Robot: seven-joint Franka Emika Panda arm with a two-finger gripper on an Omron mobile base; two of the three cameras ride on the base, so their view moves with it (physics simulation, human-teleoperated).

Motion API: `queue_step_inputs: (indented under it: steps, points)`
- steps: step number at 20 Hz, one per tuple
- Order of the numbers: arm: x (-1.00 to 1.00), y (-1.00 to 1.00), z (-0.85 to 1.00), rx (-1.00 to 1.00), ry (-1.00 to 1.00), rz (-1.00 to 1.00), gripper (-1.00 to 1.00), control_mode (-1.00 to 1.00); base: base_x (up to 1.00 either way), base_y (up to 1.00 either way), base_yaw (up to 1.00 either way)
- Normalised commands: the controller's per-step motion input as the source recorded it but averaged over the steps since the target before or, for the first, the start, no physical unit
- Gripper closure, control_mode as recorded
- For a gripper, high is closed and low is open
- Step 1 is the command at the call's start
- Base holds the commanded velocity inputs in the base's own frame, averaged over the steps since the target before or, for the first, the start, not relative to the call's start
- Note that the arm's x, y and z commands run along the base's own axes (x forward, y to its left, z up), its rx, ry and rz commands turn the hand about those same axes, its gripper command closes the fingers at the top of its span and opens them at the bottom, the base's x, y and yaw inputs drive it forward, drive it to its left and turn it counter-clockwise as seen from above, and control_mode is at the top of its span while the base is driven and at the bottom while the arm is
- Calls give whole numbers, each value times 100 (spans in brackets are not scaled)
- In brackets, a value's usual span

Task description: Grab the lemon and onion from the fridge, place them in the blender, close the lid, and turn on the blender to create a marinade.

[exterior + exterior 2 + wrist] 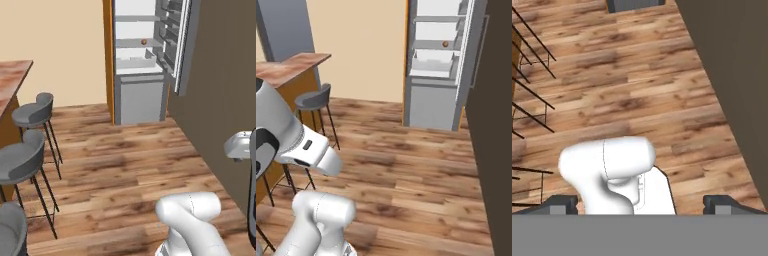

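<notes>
Nearest the camera in the hand view, the end effector (640, 202) points down at the wooden floor (637, 90), its 2 dark fingertips (561, 204) standing far apart at the bottom edge with nothing between them — jaws spread wide and holding nothing.

Beyond it the plank floor runs forward. To the left, 3 grey bar stools (22, 160) on thin black legs stand in a row beside a bench (12, 80) with a reddish-brown marbled top and orange side; in the right base view one stool (313, 100) sits just under the bench's edge. To the right a dark brown-grey wall (220, 100) runs along the floor toward the far end.

At the far end, against a cream wall (356, 50), stands the fridge (140, 100) with its upper door (180, 45) swung open to the right, showing grey door racks. Inside are white back panels and shelves, with a closed grey lower section beneath. An orange panel (108, 60) borders the fridge's left side. The onion (144, 42) — a small dull orange ball — rests on an upper shelf toward the right, well apart from the end effector; it also shows in the right base view (445, 44).
</notes>
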Motion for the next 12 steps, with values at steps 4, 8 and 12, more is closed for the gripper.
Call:
queue_step_inputs:
  steps: [4,8,12]
  points:
    - [0,0,0,0,0,0,-100,100,100,-53,12]
    - [0,0,0,0,0,0,-100,100,100,-22,11]
    - [0,0,0,0,0,0,-100,100,100,0,3]
